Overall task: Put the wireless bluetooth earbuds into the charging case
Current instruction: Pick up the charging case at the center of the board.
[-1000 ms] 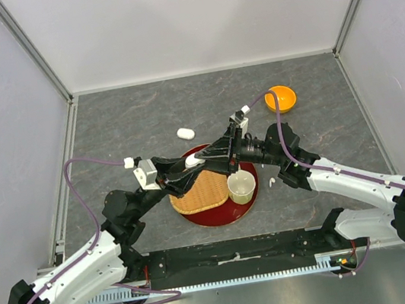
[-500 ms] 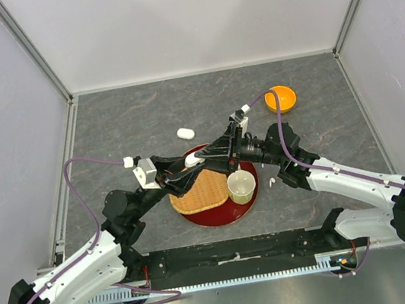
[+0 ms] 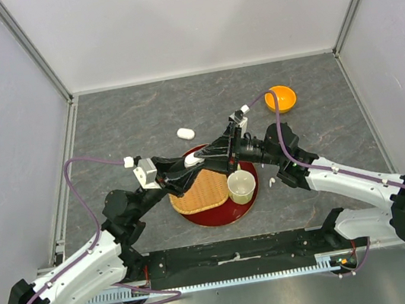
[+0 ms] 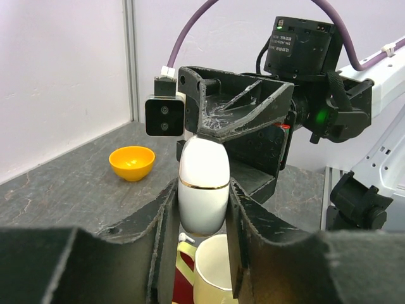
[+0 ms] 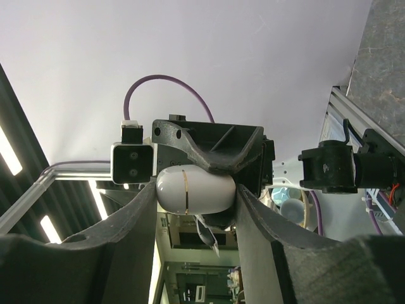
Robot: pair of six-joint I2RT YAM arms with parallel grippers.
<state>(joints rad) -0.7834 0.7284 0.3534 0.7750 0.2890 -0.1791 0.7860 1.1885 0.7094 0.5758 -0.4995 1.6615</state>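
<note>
Leaves one earbud (image 3: 271, 183) on the tabletop (image 3: 128, 117) near the cream cup (image 3: 241, 185). Clamps the closed charging case (image 4: 204, 190) above the basket (image 3: 201, 192), left jaws set narrow, right jaws set wider. Probably opening it; next needs the lid levered up.

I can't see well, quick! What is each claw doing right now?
Left claw: closed on the white case.
Right claw: closed on the same white case.

Left fingers (image 4: 166, 247), right fingers (image 5: 136, 240) face each other, both pinching one charging case (image 4: 204, 183).
</note>
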